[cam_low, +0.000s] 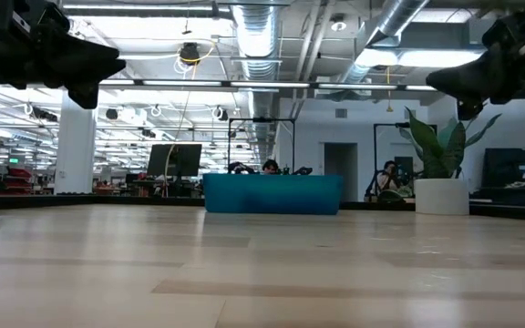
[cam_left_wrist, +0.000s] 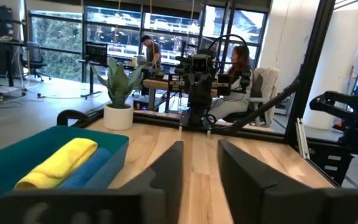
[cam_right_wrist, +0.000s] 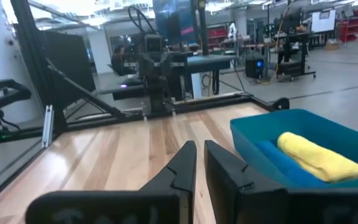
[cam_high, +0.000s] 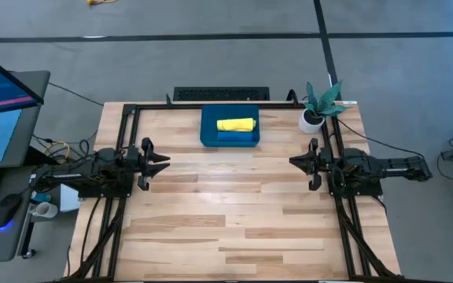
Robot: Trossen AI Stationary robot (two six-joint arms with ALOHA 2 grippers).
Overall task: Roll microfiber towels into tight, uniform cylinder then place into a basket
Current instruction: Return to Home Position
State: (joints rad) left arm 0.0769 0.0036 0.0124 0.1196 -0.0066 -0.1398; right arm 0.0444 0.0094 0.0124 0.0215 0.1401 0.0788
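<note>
The dark-blue basket point(cam_high: 205, 135) stands at the table's far middle. In it lie two rolled microfiber towels side by side: a yellow one point(cam_high: 236, 124) on the far side and a blue one point(cam_high: 238, 137) nearer. Both also show in the left wrist view, yellow point(cam_left_wrist: 58, 163) and blue point(cam_left_wrist: 91, 167). My left gripper point(cam_high: 166, 163) hovers level at the table's left, open, with nothing between its fingers point(cam_left_wrist: 199, 146). My right gripper point(cam_high: 293, 162) hovers level at the right and faces it. Its fingers are shut to a thin slit point(cam_right_wrist: 199, 146), with nothing between them.
A white pot with a green plant point(cam_high: 313, 118) stands at the far right corner, beside the basket. A black bar point(cam_high: 221, 94) lies beyond the far edge, and dark frame rails point(cam_high: 124, 118) run along the sides. Bare wood point(cam_high: 226, 204) lies between and in front of the arms.
</note>
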